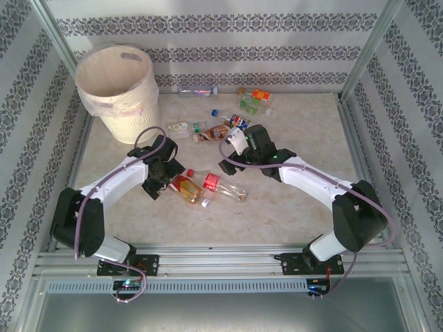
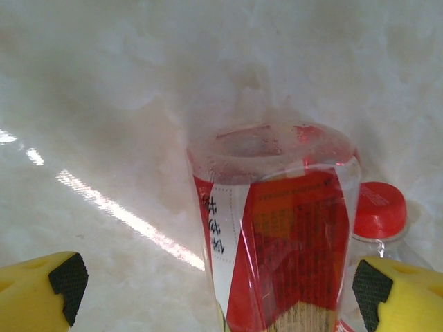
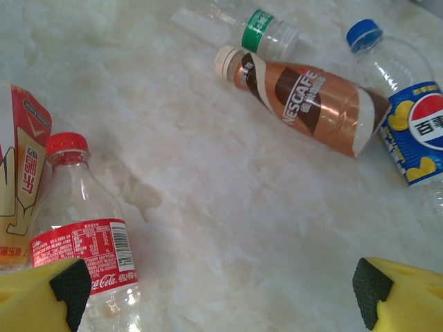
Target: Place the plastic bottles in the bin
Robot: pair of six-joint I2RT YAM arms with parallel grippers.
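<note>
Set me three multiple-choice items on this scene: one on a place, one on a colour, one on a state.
1. Seen from the top camera, where on the table does the bin stand?
A. far left corner
B. near right corner
C. between the arms

2. In the right wrist view, what colour is the cap of the Pepsi bottle?
A. green
B. blue
C. white

3. How is the left gripper?
A. shut on nothing
B. shut on a loose cap
C. open, a red-labelled bottle between its fingers

Answers:
1 A, the bin stands by the far and left walls.
2 B, the cap on its neck is blue.
3 C, the yellow fingers stand wide apart, one on either side of the bottle.
</note>
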